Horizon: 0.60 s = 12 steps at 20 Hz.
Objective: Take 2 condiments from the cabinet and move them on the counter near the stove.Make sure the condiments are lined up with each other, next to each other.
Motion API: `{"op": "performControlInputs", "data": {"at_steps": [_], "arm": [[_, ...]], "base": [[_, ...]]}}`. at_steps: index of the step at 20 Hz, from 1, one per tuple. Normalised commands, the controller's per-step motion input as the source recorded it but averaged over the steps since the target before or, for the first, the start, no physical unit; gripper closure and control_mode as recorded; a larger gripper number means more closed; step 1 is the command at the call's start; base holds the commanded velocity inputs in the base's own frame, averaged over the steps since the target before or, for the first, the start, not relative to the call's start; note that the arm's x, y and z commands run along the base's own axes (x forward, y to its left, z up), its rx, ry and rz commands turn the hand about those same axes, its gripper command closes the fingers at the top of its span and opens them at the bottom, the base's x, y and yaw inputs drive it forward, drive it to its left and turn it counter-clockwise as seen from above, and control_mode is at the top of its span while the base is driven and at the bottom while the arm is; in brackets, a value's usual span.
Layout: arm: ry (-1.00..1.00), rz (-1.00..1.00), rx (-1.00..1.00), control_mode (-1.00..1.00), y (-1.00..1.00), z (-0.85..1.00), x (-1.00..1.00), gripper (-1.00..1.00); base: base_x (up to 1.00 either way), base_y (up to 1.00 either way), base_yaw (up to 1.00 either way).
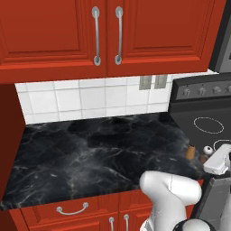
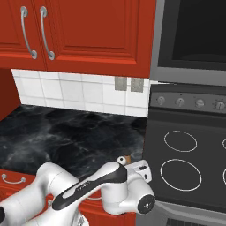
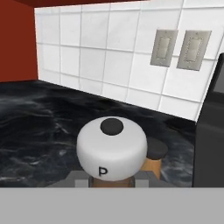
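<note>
**Nearly at the stove: tool clamped on the pale-topped mill**

Firmly pinched in the tool (image 3: pixel 111 177): the pale-topped mill (image 3: pixel 111 148), its brown body wedged between the two finger tips, with a round white head, a dark knob and a letter P facing the hand camera. Held upright. Cannot tell whether the base touches the table (image 1: pixel 90 153) or hangs just above it.

Just beside it, on the side away from the front edge: the dark-capped mill (image 3: pixel 155 153), upright on the table and partly hidden behind the white head. Seen from the left base camera as two small pieces close together, the brown one (image 1: pixel 191 152) to the left and the white-headed one (image 1: pixel 207 150) to the right, both near the table's front right corner.

Hemmed in on the right by the stove (image 1: pixel 203 124), whose dark flank rises right next to the mills. Close to the front edge too, so little margin toward the robot.

Wide open leftward: a long bare stretch of black marble running to the red side panel (image 1: pixel 9 135). Bounded at the back by the tiled wall (image 1: pixel 81 99) with two switch plates (image 3: pixel 164 48). Overhead, the cabinet (image 1: pixel 54 31) with both doors closed, well above the mills.
</note>
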Motion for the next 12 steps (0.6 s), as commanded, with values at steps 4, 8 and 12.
{"op": "performControlInputs", "data": {"at_steps": [4,8,12], "arm": [[0.00,0.00,0.00,-1.00,-0.04,-0.10,0.05,1.00],[0.00,0.00,0.00,-1.00,-0.04,-0.10,0.10,1.00],[0.00,0.00,0.00,-1.00,-0.03,-0.07,0.15,1.00]], "base": [[0.00,0.00,0.00],[0.00,0.00,0.00],[0.00,0.00,0.00]]}}
